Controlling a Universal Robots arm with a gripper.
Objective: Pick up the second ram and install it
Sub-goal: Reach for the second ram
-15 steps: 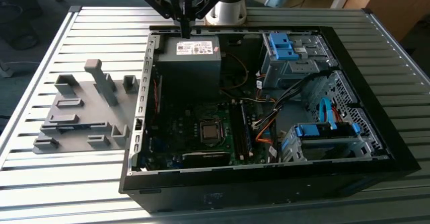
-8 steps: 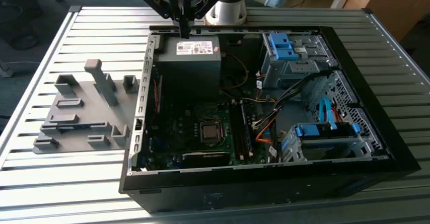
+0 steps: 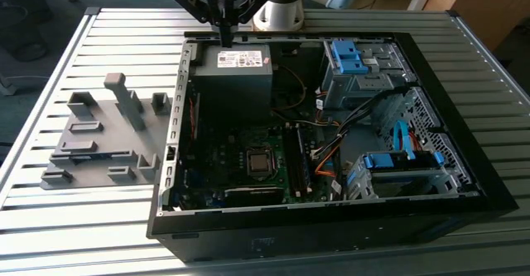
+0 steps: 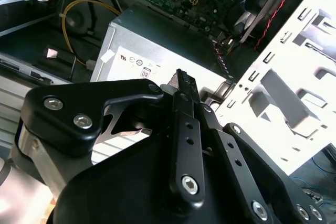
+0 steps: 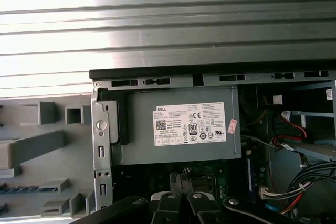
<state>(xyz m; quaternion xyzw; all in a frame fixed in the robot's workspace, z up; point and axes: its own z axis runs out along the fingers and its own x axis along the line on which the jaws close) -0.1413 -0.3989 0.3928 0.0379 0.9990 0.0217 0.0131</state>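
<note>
My gripper hangs over the far end of the open computer case, just above the grey power supply. Its black fingers are pressed together with nothing between them, as both wrist views show. A narrow blue-green strip that looks like the second ram lies in a slot of the grey fixture plate, towards the exterior view's left of the case and well away from the gripper.
The green motherboard with long memory slots lies in the case's floor. Blue drive cages and loose cables fill the exterior view's right side. The case stands on a slatted metal table.
</note>
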